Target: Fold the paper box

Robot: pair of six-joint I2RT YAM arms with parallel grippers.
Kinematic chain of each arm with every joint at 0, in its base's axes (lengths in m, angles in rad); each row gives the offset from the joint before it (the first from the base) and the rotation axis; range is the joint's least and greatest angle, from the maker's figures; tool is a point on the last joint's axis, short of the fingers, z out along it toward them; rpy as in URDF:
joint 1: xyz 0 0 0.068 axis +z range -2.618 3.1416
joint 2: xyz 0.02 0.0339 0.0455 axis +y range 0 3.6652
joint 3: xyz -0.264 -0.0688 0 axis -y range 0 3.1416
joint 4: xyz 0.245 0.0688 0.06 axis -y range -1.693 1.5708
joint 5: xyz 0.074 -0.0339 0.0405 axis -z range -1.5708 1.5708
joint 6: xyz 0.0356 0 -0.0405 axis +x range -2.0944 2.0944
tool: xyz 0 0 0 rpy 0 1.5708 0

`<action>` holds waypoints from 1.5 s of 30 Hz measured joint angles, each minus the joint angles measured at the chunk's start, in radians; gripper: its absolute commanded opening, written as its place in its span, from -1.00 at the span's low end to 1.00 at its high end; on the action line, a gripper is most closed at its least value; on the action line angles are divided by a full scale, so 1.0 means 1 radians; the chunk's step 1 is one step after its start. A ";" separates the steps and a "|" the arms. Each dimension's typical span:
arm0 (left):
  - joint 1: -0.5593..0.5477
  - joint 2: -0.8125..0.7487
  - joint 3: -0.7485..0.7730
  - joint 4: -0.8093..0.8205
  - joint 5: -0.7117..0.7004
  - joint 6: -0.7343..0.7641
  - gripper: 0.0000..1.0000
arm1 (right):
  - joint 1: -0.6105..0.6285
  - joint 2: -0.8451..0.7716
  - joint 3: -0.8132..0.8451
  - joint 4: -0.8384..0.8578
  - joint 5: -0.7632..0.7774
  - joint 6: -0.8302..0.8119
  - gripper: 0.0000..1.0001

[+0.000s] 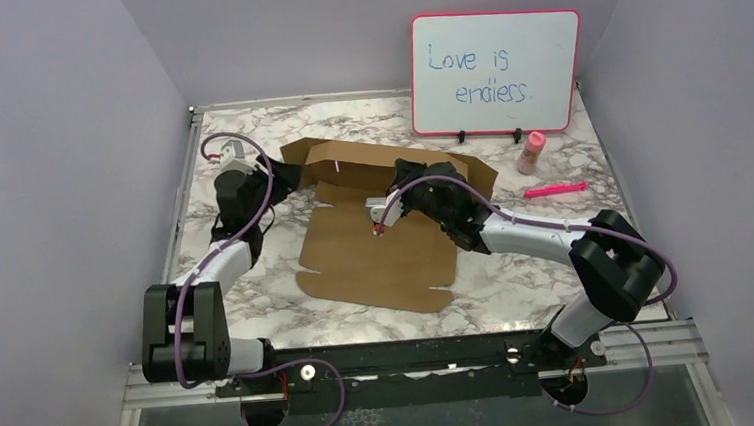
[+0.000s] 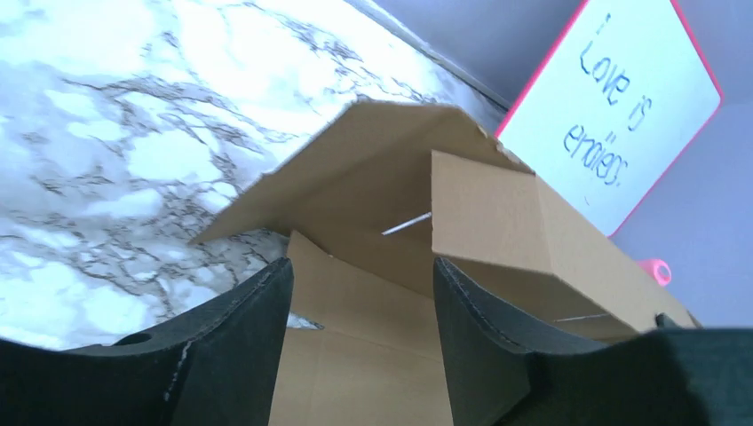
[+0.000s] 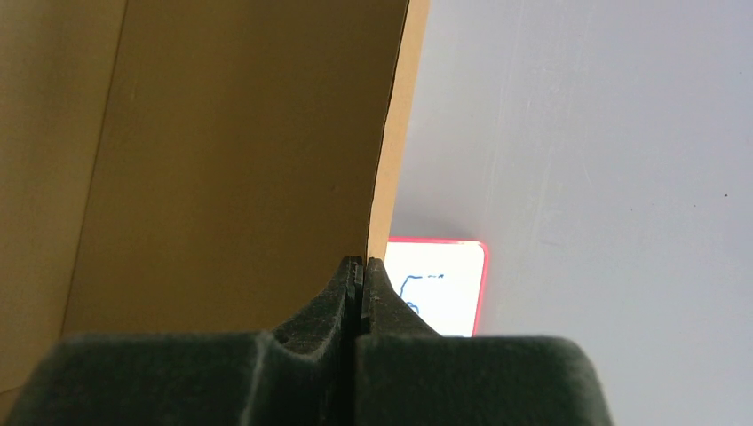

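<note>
The paper box (image 1: 376,258) was found at the middle of the table (image 1: 548,271). Its near half lay flat as an unfolded sheet, and its far part was raised into a half-formed wall with flaps standing loosely. The left gripper (image 2: 360,266) was placed at the far left corner of the cardboard with its jaws spread. A flap edge was seen just beyond the gap, but nothing was clamped between the fingers. The right gripper (image 3: 362,262) was seen with its jaws pressed together, the tips lying at the edge of a raised panel near the sheet's centre. The panel's edge appeared to be pinched.

Several failures could be expected from here. The raised panels seemed to be propped by little more than closed fingertips, so they might be sprung back flat by the stiffness of the creases once that support was taken away. If the left jaws were closed off the crease line, the corner flap could be bent or crushed rather than folded. A push by either arm might be passed to the whole sheet, which was pinned by nothing heavy, so it could be slid or turned on the smooth surface. If it were shoved far back or to the right, the whiteboard (image 1: 495,69), the small pink bottle (image 1: 532,152) and the pink marker (image 1: 555,190) near it could be knocked.
</note>
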 measured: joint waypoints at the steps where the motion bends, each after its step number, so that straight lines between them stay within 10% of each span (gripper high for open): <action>1: 0.017 -0.016 0.014 -0.033 0.001 -0.005 0.27 | 0.000 0.000 0.000 0.000 0.000 -0.001 -0.98; 10: 0.148 -0.030 0.311 -0.424 0.007 0.137 0.48 | 0.000 0.000 0.010 -0.014 0.000 -0.006 -0.98; 21: 0.167 0.078 0.501 -0.527 0.222 0.546 0.47 | 0.000 -0.002 0.010 -0.018 0.000 -0.006 -0.98; 34: 0.170 0.255 0.682 -0.695 0.482 0.904 0.13 | 0.000 -0.002 0.010 -0.019 -0.002 -0.006 -0.98; 45: 0.170 0.322 0.721 -0.812 0.569 0.983 -0.55 | 0.000 -0.002 0.014 -0.026 -0.001 -0.006 -0.98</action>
